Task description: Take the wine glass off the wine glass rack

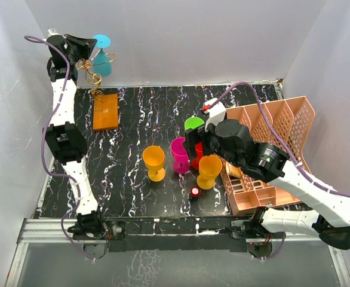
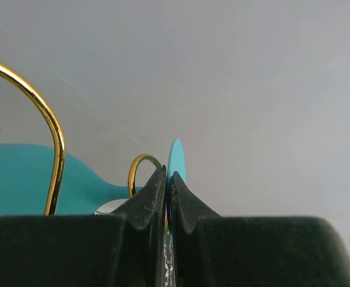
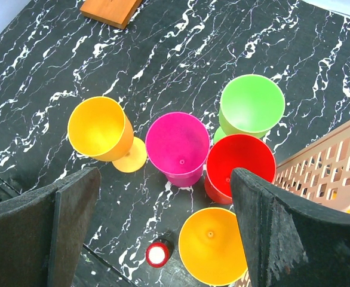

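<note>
Wine glass (image 1: 102,64), teal, hangs foot-up on wine glass rack (image 1: 94,76), 11 o'clock corner of worktop (image 1: 151,113). Left pincer (image 1: 89,46) nearer arm, clamped on foot's thin rim, glass at its 3 o'clock, stem upright. Right pincer (image 3: 163,179) gapes wide above cups (image 3: 178,146), well apart

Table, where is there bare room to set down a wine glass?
Bare tabletop lies between the rack's wooden base and the left orange glass, and along the far edge. Crowded: around the magenta glass, beside the pink basket.
</note>
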Robot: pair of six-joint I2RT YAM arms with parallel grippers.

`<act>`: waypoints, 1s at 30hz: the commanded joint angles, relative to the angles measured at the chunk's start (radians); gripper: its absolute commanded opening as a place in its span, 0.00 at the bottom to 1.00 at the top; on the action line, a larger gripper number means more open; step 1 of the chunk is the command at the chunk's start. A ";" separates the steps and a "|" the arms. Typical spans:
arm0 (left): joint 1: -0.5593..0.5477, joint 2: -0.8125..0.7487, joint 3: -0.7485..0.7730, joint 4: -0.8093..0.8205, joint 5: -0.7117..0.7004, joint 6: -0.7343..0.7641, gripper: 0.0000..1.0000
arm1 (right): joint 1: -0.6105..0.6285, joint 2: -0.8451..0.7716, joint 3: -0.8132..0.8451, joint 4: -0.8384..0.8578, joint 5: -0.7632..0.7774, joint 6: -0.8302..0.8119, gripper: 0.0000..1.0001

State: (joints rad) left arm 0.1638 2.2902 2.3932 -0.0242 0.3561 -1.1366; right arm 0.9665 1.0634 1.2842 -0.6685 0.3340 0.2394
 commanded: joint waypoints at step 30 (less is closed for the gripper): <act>0.072 -0.066 0.033 0.099 0.152 -0.095 0.00 | -0.003 0.025 0.031 0.062 -0.016 0.000 1.00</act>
State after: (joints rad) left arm 0.2276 2.2543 2.3905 0.0448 0.4648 -1.2224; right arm 0.9665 1.0912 1.2842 -0.6685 0.3149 0.2386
